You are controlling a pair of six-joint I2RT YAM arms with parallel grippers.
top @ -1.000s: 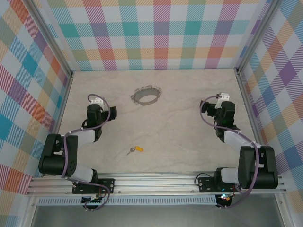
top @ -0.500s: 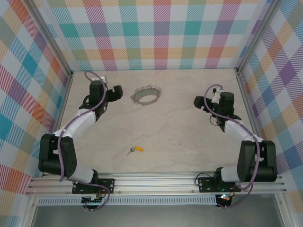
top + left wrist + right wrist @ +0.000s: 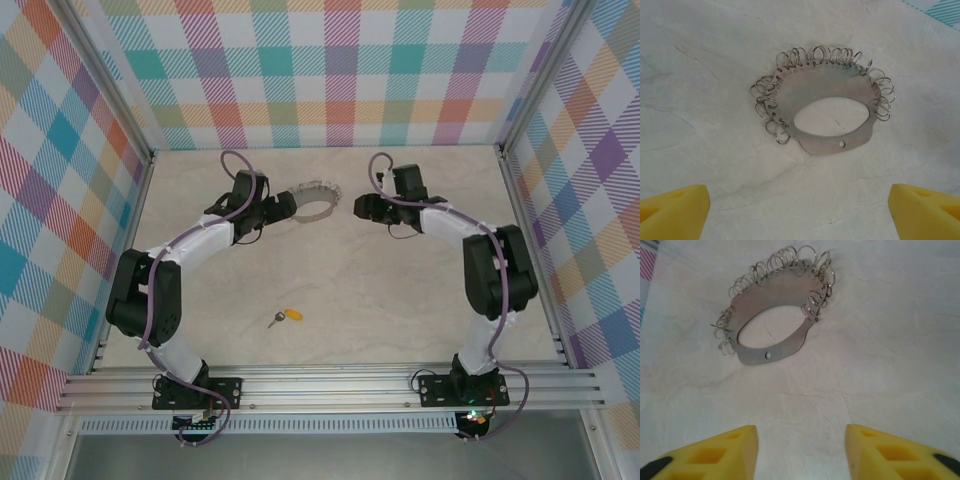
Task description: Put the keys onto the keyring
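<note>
The keyring (image 3: 825, 87) lies flat on the table (image 3: 400, 290) toward the far side. It is a thin plate with an oval opening, fringed with wire loops along its far and side edges, and its plain band with the small hole faces the near side. The key (image 3: 288, 316) sits well apart from it, close to the front and untouched. Your left gripper (image 3: 278, 210) is just beside the ring's left edge with its jaws spread wide and nothing between them. Your right gripper (image 3: 802, 450) is near the ring's other side, with its jaws parted more narrowly and also empty. The step in hand looks like securing the ring, so let one arm do it. Go for the plain band rather than the loops, which would probably slip or splay. Because the plate lies flat, get one finger through the opening, close gently, and keep the other arm clear for the key.
</note>
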